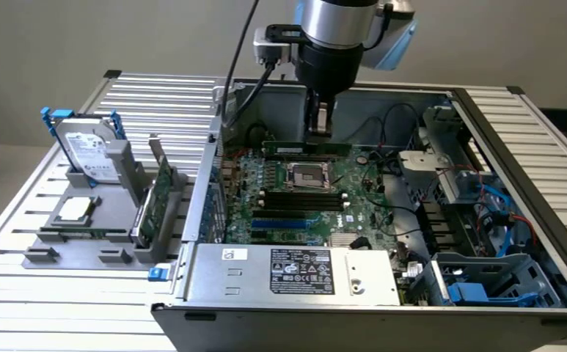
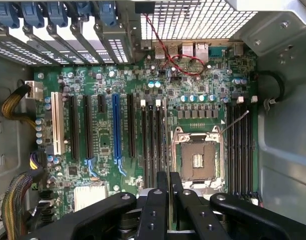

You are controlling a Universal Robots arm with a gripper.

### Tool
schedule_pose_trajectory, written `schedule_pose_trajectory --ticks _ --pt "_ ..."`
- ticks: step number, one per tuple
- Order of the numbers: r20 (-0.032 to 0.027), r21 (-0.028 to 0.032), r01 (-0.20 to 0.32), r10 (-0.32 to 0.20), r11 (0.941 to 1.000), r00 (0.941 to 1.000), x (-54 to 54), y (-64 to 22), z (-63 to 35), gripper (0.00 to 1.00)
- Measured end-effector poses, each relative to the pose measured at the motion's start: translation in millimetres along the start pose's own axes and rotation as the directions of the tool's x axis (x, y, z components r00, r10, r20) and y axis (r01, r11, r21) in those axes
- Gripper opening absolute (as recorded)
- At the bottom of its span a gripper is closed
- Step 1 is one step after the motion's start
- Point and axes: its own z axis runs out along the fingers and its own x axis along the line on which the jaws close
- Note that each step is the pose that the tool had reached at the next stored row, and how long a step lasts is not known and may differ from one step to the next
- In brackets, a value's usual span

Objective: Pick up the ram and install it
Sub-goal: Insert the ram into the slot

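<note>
gripper (image 1: 318,126) clamped on the ram (image 1: 306,149); we hold it edge-down, parallel to the dimm slots (image 2: 151,135) far side of the cpu socket (image 1: 309,176), so it seats straight.

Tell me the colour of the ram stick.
The ram stick is green, best seen in the exterior view.

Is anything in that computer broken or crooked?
Nothing looks broken or spilled. The ram is not plugged in yet as far as I can see: the gripper holds it, straight, just over the motherboard.
</note>
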Motion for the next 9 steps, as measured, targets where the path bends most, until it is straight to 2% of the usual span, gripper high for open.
schedule_pose_trajectory --ticks 2,9 --pt "-0.0002 0.0032 0.0 0.0 1.0 1.0 2.6 0.7 2.3 0.14" --pt "-0.0053 0.0037 0.0 0.0 1.0 1.0 8.3 0.7 13.0 0.14"
